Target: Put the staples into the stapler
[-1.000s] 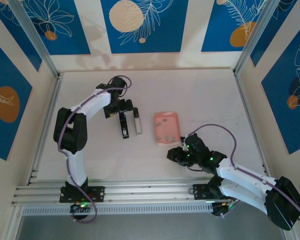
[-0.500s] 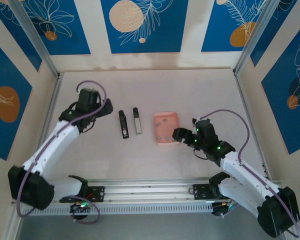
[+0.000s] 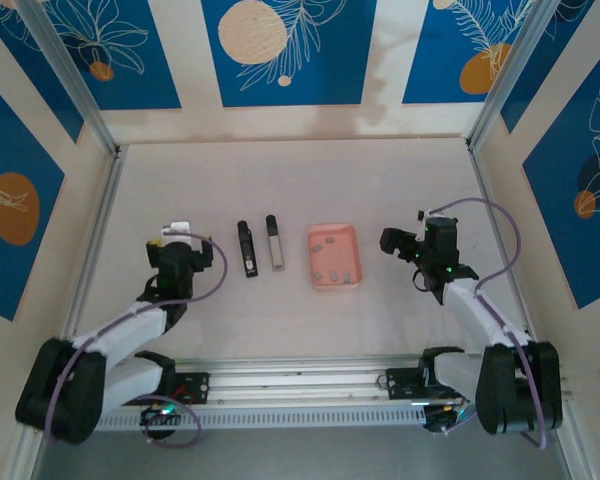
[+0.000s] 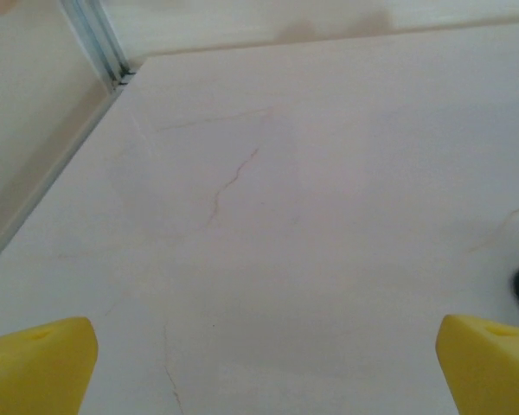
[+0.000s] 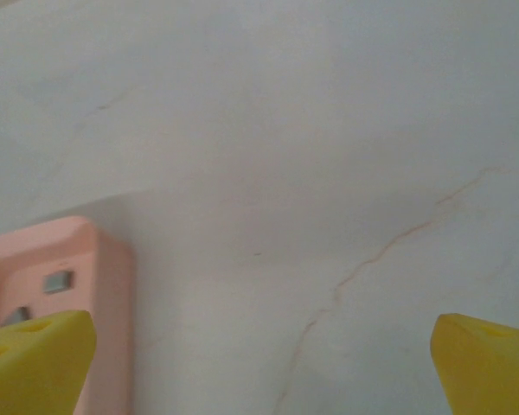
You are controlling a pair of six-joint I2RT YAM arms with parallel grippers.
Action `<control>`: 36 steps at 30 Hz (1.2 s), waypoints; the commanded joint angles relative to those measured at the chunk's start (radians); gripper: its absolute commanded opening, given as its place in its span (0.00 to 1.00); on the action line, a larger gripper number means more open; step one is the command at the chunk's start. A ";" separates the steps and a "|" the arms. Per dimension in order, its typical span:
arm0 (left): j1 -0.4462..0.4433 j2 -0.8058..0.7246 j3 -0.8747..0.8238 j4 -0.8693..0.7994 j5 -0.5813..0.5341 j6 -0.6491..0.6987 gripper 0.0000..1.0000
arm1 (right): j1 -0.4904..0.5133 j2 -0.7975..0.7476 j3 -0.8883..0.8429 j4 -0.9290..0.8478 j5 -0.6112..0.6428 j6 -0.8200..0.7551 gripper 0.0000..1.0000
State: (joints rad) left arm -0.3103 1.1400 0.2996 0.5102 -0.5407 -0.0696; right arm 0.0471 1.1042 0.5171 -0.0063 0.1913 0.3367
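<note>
Tiny dark grey staple strips (image 5: 58, 280) barely resolve; shallow pink rectangular tray (image 5: 95, 251) cut off left of my right gripper (image 5: 261, 367) (spread, empty). Slim black-and-silver stapler (image 3: 247, 249) right of left gripper (image 3: 175, 235), also spread, lies near-to-far.

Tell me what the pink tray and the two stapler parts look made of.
Pink tray: likely moulded plastic, matte, with rounded edges and even colour. Stapler's black bar: probably plastic, dull dark surface. Silver-grey rail: looks like metal with a pale sheen, though too small to be sure.
</note>
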 commanded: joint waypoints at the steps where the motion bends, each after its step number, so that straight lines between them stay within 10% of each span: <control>1: 0.025 0.151 -0.032 0.409 -0.067 0.149 1.00 | -0.024 0.036 0.009 0.127 0.014 -0.137 0.99; 6: 0.044 0.456 -0.114 0.895 0.053 0.242 1.00 | -0.062 0.088 -0.143 0.447 -0.030 -0.237 0.99; 11: 0.145 0.498 -0.074 0.843 0.217 0.164 1.00 | -0.073 0.148 -0.171 0.635 -0.129 -0.324 0.99; 16: 0.260 0.419 0.054 0.455 0.447 0.071 1.00 | -0.059 0.221 -0.101 0.581 -0.172 -0.371 0.99; 36: 0.261 0.422 0.050 0.466 0.446 0.078 1.00 | -0.078 0.393 -0.030 0.670 -0.251 -0.251 0.99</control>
State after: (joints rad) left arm -0.0544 1.5757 0.3496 0.9779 -0.1143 0.0242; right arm 0.0135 1.4776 0.4652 0.6239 -0.0345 0.0307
